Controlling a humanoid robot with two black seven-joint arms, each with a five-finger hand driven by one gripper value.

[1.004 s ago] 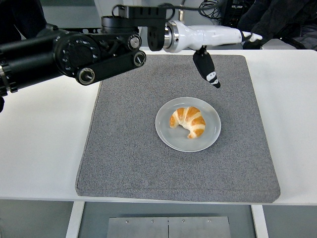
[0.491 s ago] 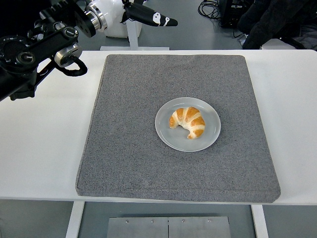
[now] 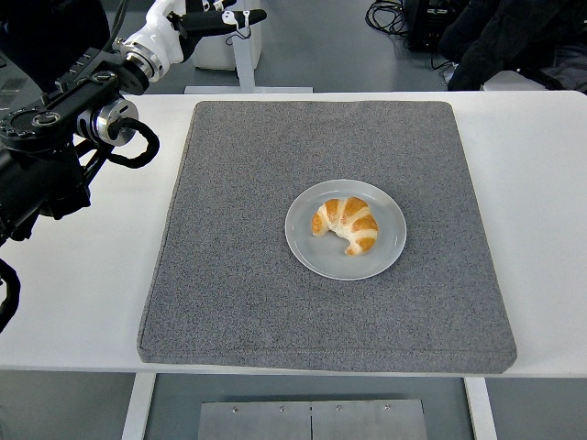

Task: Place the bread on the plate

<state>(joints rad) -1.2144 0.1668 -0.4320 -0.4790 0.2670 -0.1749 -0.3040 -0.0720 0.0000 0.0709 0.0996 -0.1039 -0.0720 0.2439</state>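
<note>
The bread (image 3: 346,225) lies fully on the plate (image 3: 307,249), so the task looks done. The left hand (image 3: 213,18) hangs far up-left of the plate, fingers loose and holding nothing. Nothing seems left.

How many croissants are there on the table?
1. The croissant lies on the grey plate, in the middle of the grey mat. Nothing seems to hide another.
</note>
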